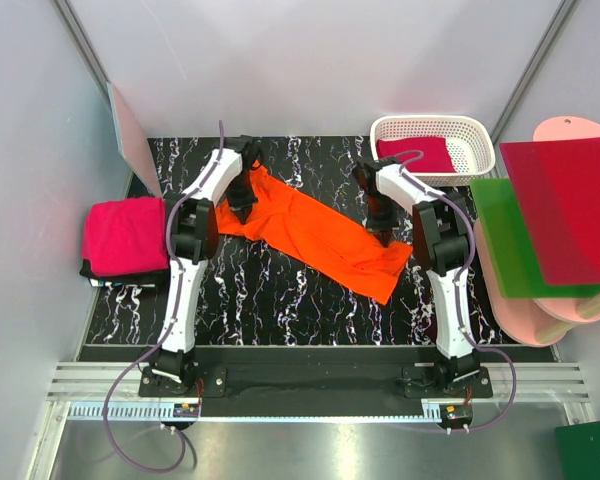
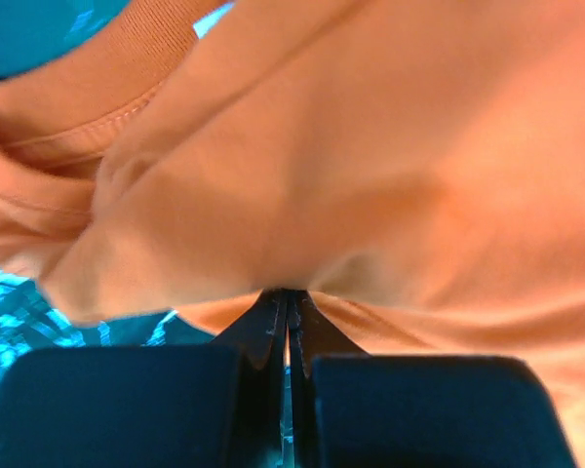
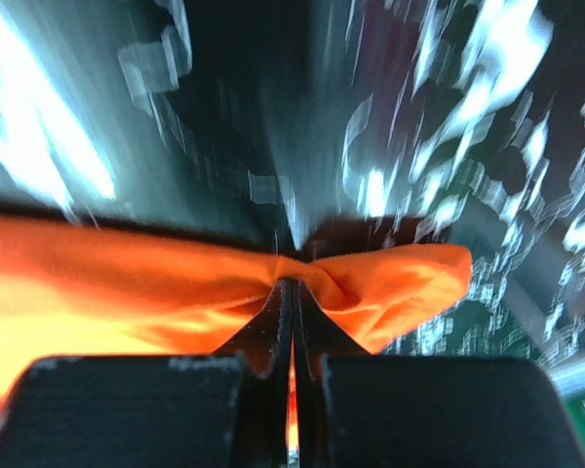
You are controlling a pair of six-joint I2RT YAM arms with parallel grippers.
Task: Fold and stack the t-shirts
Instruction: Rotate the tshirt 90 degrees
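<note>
While the orange t-shirt (image 1: pixel 315 235) lies stretched in a long band across the black marbled table (image 1: pixel 270 300), the left gripper (image 1: pixel 242 208) is clamped tight on its far-left end and the right gripper (image 1: pixel 384 237) on cloth near its right end. A folded magenta t-shirt (image 1: pixel 126 235) sits at the table's left edge. A crimson t-shirt (image 1: pixel 417 153) lies in the white basket (image 1: pixel 480 140) at far right.
</note>
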